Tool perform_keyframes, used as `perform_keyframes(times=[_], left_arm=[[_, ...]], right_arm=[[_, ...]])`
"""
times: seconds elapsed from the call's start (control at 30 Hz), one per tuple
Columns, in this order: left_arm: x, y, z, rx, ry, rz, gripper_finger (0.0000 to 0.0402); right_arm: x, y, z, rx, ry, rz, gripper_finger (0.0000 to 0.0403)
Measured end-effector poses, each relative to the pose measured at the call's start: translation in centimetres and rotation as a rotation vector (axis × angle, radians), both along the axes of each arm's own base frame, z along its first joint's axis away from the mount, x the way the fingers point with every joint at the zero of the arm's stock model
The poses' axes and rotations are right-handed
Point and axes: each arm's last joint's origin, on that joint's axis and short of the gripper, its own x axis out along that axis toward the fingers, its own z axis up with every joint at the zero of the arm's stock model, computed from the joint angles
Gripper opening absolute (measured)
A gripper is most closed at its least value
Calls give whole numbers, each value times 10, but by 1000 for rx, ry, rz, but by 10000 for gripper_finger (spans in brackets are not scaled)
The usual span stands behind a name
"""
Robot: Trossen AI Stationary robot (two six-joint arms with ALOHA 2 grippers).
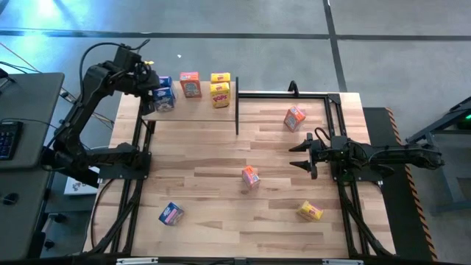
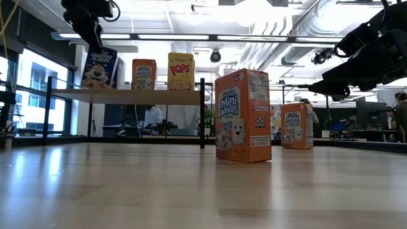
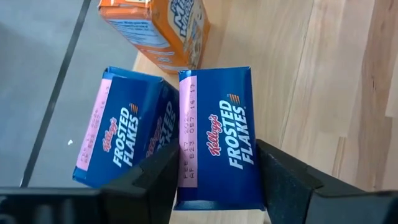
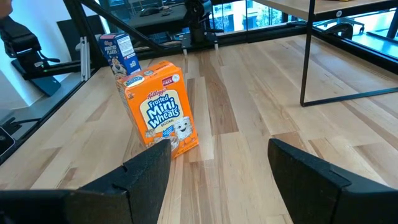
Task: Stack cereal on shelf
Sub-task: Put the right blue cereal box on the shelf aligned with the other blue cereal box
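Note:
The shelf point(image 1: 197, 107) stands at the table's far left, its board point(image 2: 133, 96) raised on black posts. On it stand two blue cereal boxes point(image 1: 163, 96), an orange one point(image 1: 190, 85) and two yellow ones point(image 1: 220, 90). My left gripper point(image 3: 217, 186) is over the shelf's left end, pointing steeply down, opening around one blue box point(image 3: 217, 137); the other blue box point(image 3: 124, 134) stands right beside it. My right gripper point(image 1: 305, 154) waits open at the table's right, nothing between its fingers point(image 4: 149, 171). My left gripper has the blue box between its two fingers, one on each long side point(image 3: 184, 168); no gap shows on either side. The fingers come from above, slanting down. The box stands upright with its base on the shelf board point(image 2: 98, 67).
Loose cereal boxes stand on the tabletop: an orange one point(image 1: 294, 118) at the far right, an orange one point(image 1: 251, 177) mid-table, a blue one point(image 1: 171, 214) near left, a yellow one point(image 1: 310, 212) near right. The shelf's black post point(image 1: 237, 110) stands at its right end.

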Motion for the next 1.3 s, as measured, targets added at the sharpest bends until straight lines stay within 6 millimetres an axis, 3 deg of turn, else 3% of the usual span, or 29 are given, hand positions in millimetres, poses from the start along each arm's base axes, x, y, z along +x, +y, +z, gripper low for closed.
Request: perform_keyframes(times=[0.9,1.3], left_arm=[[0,0,1,8,-4,4,223],[-14,-28,20,139,-74,56,223]], right_arm=[[0,0,0,0,0,0,261],[0,0,0,0,1,0,261]])
